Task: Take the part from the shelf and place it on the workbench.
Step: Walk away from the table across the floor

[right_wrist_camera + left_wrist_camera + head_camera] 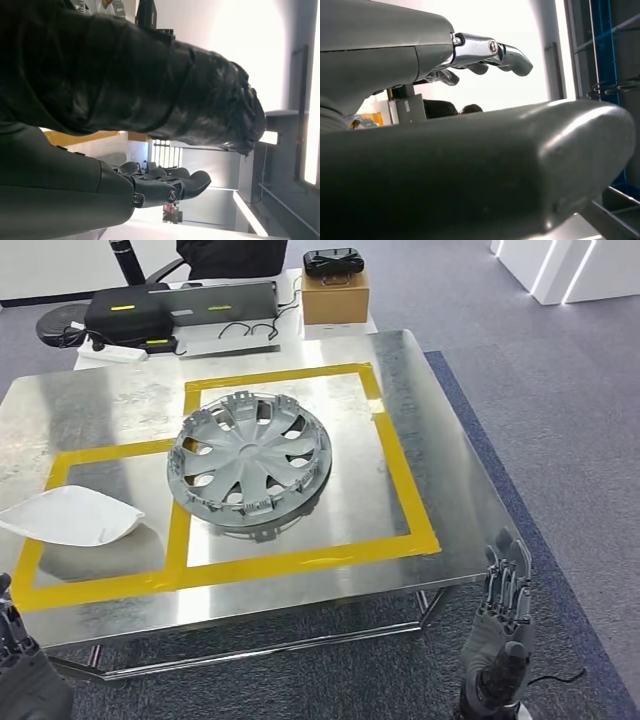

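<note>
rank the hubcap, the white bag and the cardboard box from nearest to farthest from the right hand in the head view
From the right hand, below the workbench's near right corner:
1. Hubcap, lying in the yellow taped square at mid-table.
2. Cardboard box, on the far desk beyond the workbench.
3. White bag, at the table's left edge.
Box and bag are too close to call.

The left robot hand [23, 670] is cut off by the head view's bottom-left corner.

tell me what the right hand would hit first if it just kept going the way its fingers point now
Probably the near edge of the metal workbench. The right hand sits below and in front of that edge, open and holding nothing, fingers pointing up and forward. Depth is unclear, so it might instead pass just right of the bench's near corner.
</note>
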### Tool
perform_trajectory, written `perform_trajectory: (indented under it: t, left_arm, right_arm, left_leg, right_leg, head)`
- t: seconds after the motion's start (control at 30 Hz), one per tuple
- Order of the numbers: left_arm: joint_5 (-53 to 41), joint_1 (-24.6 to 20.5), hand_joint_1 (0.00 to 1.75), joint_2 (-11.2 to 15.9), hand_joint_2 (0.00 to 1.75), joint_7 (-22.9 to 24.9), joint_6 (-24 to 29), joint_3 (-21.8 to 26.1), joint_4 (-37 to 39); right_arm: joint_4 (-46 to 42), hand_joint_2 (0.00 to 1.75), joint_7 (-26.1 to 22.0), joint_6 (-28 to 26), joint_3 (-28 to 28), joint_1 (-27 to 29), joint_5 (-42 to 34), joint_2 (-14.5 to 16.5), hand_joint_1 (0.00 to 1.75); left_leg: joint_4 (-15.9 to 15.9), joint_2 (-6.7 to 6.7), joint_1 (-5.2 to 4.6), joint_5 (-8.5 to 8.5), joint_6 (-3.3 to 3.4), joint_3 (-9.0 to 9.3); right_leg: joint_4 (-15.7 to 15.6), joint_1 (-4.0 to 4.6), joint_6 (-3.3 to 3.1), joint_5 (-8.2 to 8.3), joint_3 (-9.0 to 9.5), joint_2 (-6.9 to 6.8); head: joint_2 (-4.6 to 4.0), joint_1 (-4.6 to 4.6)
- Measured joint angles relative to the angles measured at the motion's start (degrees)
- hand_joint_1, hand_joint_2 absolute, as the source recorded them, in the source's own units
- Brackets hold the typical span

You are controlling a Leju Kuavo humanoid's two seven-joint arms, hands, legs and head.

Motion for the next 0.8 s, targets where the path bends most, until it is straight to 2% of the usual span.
perform_trajectory:
  t: [0.03, 0.07, 0.17, 0.2, 0.23, 0.27, 0.33, 0.37, 0.4, 0.43, 0.47, 0.53, 0.57, 0.6, 0.63, 0.7, 0.73, 0.8]
  left_arm:
    - [0.0, 0.0, 0.0, 0.0, 0.0, 0.0, 0.0, 0.0, 0.0]
    - [0.0, -0.1, 0.0, 0.0, 0.0, 0.0, 0.0, 0.0, 0.0]
    - [0.7, -0.1, 0.0, 0.0, 0.0, 0.0, -0.7, 0.0, 0.0]
    - [1.0, -0.2, 0.0, 0.0, 0.0, 0.0, -1.1, 0.0, 0.0]
    - [1.2, -0.3, 0.0, 0.0, 0.0, 0.0, -1.3, -0.1, 0.0]
    - [1.4, -0.3, 0.0, 0.0, 0.0, 0.0, -1.5, -0.1, 0.0]
    - [1.7, -0.4, 0.0, 0.0, 0.0, 0.0, -1.6, -0.2, 0.0]
    - [1.8, -0.4, 0.0, 0.0, 0.0, 0.0, -1.7, -0.3, 0.0]
    - [1.8, -0.5, 0.0, 0.0, 0.0, 0.0, -1.7, -0.4, 0.0]
    - [1.9, -0.5, 0.0, 0.0, 0.0, 0.0, -1.7, -0.5, 0.0]
    - [1.9, -0.5, 0.0, 0.0, 0.0, 0.0, -1.7, -0.6, 0.0]
    - [2.1, -0.6, 0.0, 0.0, 0.0, 0.0, -1.7, -0.8, 0.0]
    - [2.2, -0.6, 0.0, 0.0, 0.0, 0.0, -1.7, -0.9, 0.0]
    - [2.5, -0.6, 0.0, 0.1, 0.0, 0.0, -1.9, -0.9, 0.0]
    - [2.8, -0.6, 0.0, 0.1, 0.0, 0.0, -2.3, -1.0, 0.0]
    - [3.2, -0.7, 0.0, 0.1, 0.0, 0.0, -3.3, -1.0, 0.0]
    - [3.3, -0.7, 0.0, 0.1, 0.0, 0.0, -3.7, -1.0, 0.0]
    - [3.3, -0.8, 0.0, 0.1, 0.0, 0.0, -4.1, -1.0, 0.0]
  right_arm:
    - [0.0, 0.0, 0.0, 0.0, 0.0, 0.0, 0.0, 0.0, 0.0]
    - [0.0, 0.0, 0.0, 0.0, 0.0, 0.0, 0.0, 0.0, 0.0]
    - [0.0, 0.0, 0.0, 0.0, 0.0, 0.0, -0.1, 0.0, 0.0]
    - [0.0, 0.0, 0.0, 0.1, -0.1, 0.0, -0.1, 0.0, 0.0]
    - [0.0, 0.0, 0.0, 0.1, -0.1, 0.0, -0.1, 0.0, 0.0]
    - [0.0, 0.0, 0.0, 0.1, -0.1, 0.0, -0.2, 0.0, 0.0]
    - [0.0, 0.0, 0.0, 0.1, -0.2, 0.0, -0.2, 0.0, 0.0]
    - [0.0, 0.0, 0.0, 0.1, -0.2, 0.0, -0.2, 0.0, 0.0]
    - [0.0, 0.0, 0.0, 0.1, -0.2, 0.0, -0.1, 0.0, 0.0]
    - [0.0, 0.0, 0.0, 0.1, -0.2, 0.0, -0.1, 0.0, 0.0]
    - [0.0, 0.0, 0.0, 0.1, -0.2, 0.0, -0.1, 0.0, 0.0]
    - [0.0, 0.0, 0.0, 0.1, -0.3, -0.1, -0.3, 0.0, 0.0]
    - [0.0, 0.0, 0.0, 0.1, -0.3, -0.1, -0.4, 0.0, 0.0]
    - [0.0, 0.0, 0.0, 0.2, -0.3, -0.1, -0.5, 0.0, 0.0]
    - [0.0, 0.0, 0.0, 0.3, -0.3, -0.1, -0.7, 0.0, 0.0]
    - [0.0, 0.0, 0.0, 0.5, -0.5, -0.1, -0.9, 0.0, 0.0]
    - [0.0, 0.0, 0.0, 0.6, -0.5, -0.2, -1.0, 0.0, 0.0]
    - [0.1, 0.0, 0.0, 0.8, -0.6, -0.2, -1.2, 0.0, 0.0]
  left_leg:
    - [-3.6, 0.0, -0.11, 1.37, 0.31, 1.67]
    - [-5.9, -0.01, -0.26, 2.0, 0.54, 2.61]
    - [-7.3, 0.02, -0.46, 2.64, 0.96, 2.5]
    - [-7.5, 0.09, -0.37, 3.06, 1.26, 2.34]
    - [-7.8, 0.17, -0.24, 3.55, 1.65, 2.1]
    - [-7.9, 0.28, -0.11, 4.02, 1.96, 1.78]
    - [-7.9, 0.42, -0.2, 4.71, 2.32, 0.83]
    - [-7.8, 0.46, -0.25, 5.03, 2.33, 0.33]
    - [-7.7, 0.48, -0.28, 5.32, 2.3, -0.17]
    - [-7.5, 0.48, -0.3, 5.54, 2.23, -0.6]
    - [-7.3, 0.48, -0.3, 5.68, 2.15, -0.93]
    - [-6.7, 0.45, -0.4, 5.84, 1.87, -1.52]
    - [-6.5, 0.44, -0.49, 5.97, 1.63, -1.78]
    - [-6.2, 0.43, -0.58, 6.18, 1.32, -2.05]
    - [-6.1, 0.42, -0.63, 6.47, 0.94, -2.3]
    - [-5.8, 0.36, -0.64, 6.55, 0.28, -2.68]
    - [-5.0, 0.31, -0.61, 5.55, -0.04, -3.1]
    - [0.1, 0.25, -0.35, 1.15, -0.66, -4.94]
  right_leg:
    - [0.0, 0.08, 0.19, 0.18, -0.08, 0.02]
    - [0.0, 0.12, 0.46, 0.41, -0.17, 0.02]
    - [-0.1, -0.01, 1.55, 1.07, -0.44, 0.0]
    - [0.2, -0.05, 1.86, 0.62, -0.75, 0.04]
    - [1.4, -0.04, 2.12, -0.61, -1.35, 0.08]
    - [3.8, -0.04, 2.32, -2.58, -2.31, 0.12]
    - [10.8, -0.02, 2.67, -7.22, -4.67, 0.13]
    - [13.7, -0.03, 2.8, -8.55, -5.39, 0.12]
    - [15.0, -0.03, 2.89, -8.8, -5.27, 0.11]
    - [14.1, -0.03, 2.91, -7.98, -4.1, 0.11]
    - [11.0, -0.03, 2.84, -6.43, -1.83, 0.1]
    - [2.8, 0.01, 2.5, -4.08, 3.54, 0.13]
    - [-0.1, 0.05, 2.33, -3.62, 5.32, 0.16]
    - [-1.5, 0.11, 2.16, -3.62, 6.12, 0.19]
    - [-1.8, 0.17, 1.98, -3.57, 6.22, 0.21]
    - [-2.0, 0.02, 1.17, -2.99, 5.34, 0.07]
    - [-2.2, -0.11, 0.68, -2.59, 4.88, -0.04]
    - [-2.3, -0.3, -0.03, -1.71, 4.06, -0.3]
  head:
    - [0.0, 0.02]
    - [0.0, 0.03]
    - [0.0, 0.03]
    - [0.01, 0.07]
    - [0.0, 0.17]
    - [0.0, 0.3]
    - [-0.01, 0.52]
    - [-0.02, 0.56]
    - [-0.01, 0.56]
    - [-0.01, 0.56]
    - [-0.01, 0.57]
    - [-0.01, 0.56]
    - [0.0, 0.53]
    - [0.0, 0.51]
    - [0.0, 0.48]
    - [0.0, 0.46]
    - [0.0, 0.34]
    - [-0.02, 0.04]
